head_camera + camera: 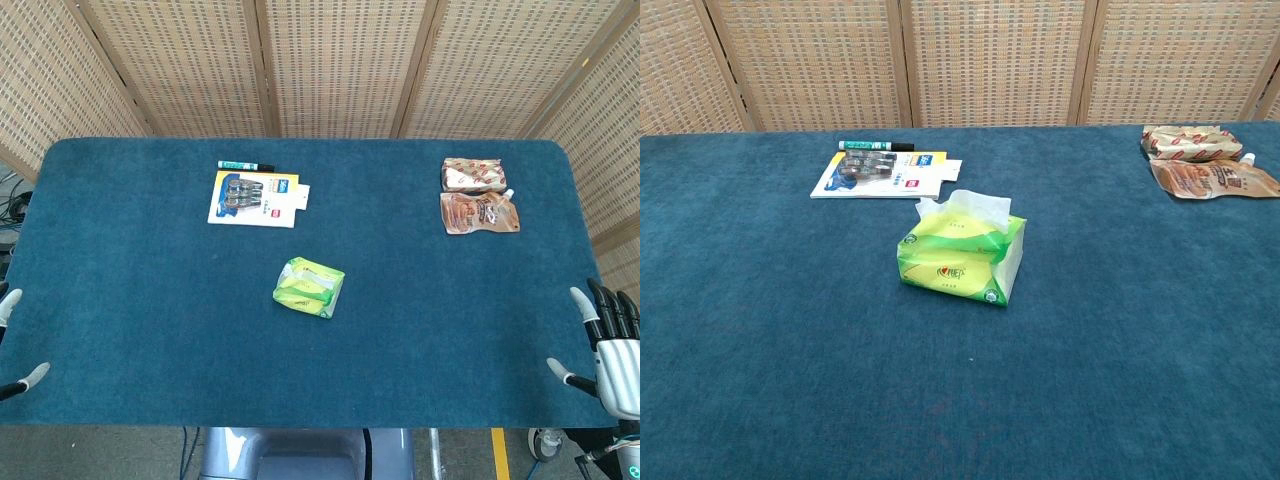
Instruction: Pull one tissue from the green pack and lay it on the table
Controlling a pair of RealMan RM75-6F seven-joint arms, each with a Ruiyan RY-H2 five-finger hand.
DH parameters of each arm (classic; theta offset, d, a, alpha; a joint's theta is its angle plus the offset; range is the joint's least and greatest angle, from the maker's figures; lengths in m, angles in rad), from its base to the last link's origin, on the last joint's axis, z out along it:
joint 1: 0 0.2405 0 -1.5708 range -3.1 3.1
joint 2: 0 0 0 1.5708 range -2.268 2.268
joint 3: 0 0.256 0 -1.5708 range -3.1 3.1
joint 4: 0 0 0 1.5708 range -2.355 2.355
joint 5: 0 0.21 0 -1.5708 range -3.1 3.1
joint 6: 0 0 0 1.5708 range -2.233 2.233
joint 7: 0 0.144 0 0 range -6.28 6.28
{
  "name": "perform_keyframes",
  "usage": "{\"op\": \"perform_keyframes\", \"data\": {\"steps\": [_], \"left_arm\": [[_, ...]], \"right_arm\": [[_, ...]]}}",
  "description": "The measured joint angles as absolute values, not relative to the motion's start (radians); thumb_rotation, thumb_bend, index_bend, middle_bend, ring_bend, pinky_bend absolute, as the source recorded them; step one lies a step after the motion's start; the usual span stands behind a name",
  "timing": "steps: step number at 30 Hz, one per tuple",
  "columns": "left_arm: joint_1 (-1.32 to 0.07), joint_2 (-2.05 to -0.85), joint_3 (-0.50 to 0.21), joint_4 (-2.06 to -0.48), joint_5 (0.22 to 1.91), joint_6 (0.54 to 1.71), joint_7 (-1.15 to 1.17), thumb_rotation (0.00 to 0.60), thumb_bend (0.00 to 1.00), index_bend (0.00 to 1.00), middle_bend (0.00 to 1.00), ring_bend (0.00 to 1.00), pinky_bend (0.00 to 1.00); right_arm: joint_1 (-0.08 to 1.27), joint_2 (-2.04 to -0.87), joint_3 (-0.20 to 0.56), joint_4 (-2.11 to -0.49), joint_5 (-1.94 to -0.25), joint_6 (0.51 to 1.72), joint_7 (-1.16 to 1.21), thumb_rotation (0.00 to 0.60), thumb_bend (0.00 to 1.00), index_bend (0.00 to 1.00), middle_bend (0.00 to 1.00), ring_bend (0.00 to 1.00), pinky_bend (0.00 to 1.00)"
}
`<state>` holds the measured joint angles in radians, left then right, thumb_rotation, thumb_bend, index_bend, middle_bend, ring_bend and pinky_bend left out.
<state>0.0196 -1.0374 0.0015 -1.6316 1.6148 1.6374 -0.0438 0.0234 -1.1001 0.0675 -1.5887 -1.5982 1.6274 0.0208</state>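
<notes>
Centrally green pack (pixel 309 287) on table (pixel 150 330), right hand (pixel 608 350) spread, left hand (pixel 12 345) unclear

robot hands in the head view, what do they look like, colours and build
The right hand has a silvery ribbed metal body, dark fingers and pale grey fingertip caps. Of the left hand, only two dark fingers with pale grey tips show at the frame edge. Cables and a small green marking are discernible at the right wrist.

Bright, even, diffuse light; both views sharp.
The blue table (pixel 150 300) shows no glare, the tissue pack (pixel 960 258) casts only a faint soft shadow, and the head view bows slightly at its edges.
</notes>
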Motion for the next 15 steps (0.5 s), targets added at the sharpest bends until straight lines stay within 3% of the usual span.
{"op": "perform_keyframes", "data": {"steps": [10, 15], "left_arm": [[0.017, -1.042, 0.005, -1.627, 1.615, 1.626, -0.036, 0.600, 0.00, 0.00, 0.00, 0.00, 0.00], [0.009, -1.037, 0.006, -1.630, 1.614, 1.608, -0.042, 0.600, 0.00, 0.00, 0.00, 0.00, 0.00]], "right_arm": [[0.032, -1.103, 0.069, -1.580, -1.583, 1.601, 0.019, 0.600, 0.00, 0.00, 0.00, 0.00, 0.00], [0.053, -1.100, 0.077, -1.587, -1.582, 1.577, 0.043, 0.600, 0.04, 0.06, 0.00, 0.00, 0.00]]}}
